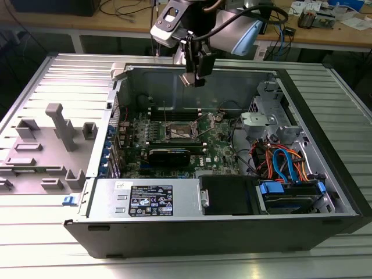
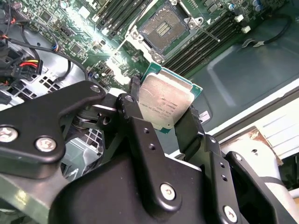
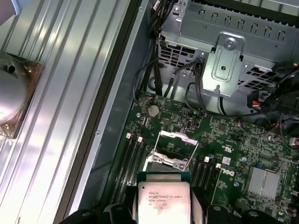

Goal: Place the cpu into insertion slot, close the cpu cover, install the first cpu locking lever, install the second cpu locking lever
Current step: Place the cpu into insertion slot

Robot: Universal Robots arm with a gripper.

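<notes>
My gripper [image 2: 162,111] is shut on the cpu [image 2: 166,103], a flat square chip with a silvery top and green edge, pinched between two black fingers [image 2: 189,128]. In the exterior view the gripper [image 1: 196,74] hangs above the open computer case, near its back wall and well above the green motherboard [image 1: 218,148]. The insertion slot [image 2: 163,29] lies open below with its dark centre exposed; it also shows in the exterior view [image 1: 177,132]. The cpu cover [image 3: 177,136], a thin metal frame, stands swung up just beyond the held cpu [image 3: 163,201]. Thin lever rods [image 2: 211,32] stick out beside the slot.
Long black memory slots [image 2: 205,44] flank the slot. A metal drive cage [image 3: 229,60] and bundled cables [image 1: 285,163] fill the case on the exterior view's right. A power supply [image 1: 148,200] lines the front wall. A grey fixture tray [image 1: 52,145] sits outside on the exterior view's left.
</notes>
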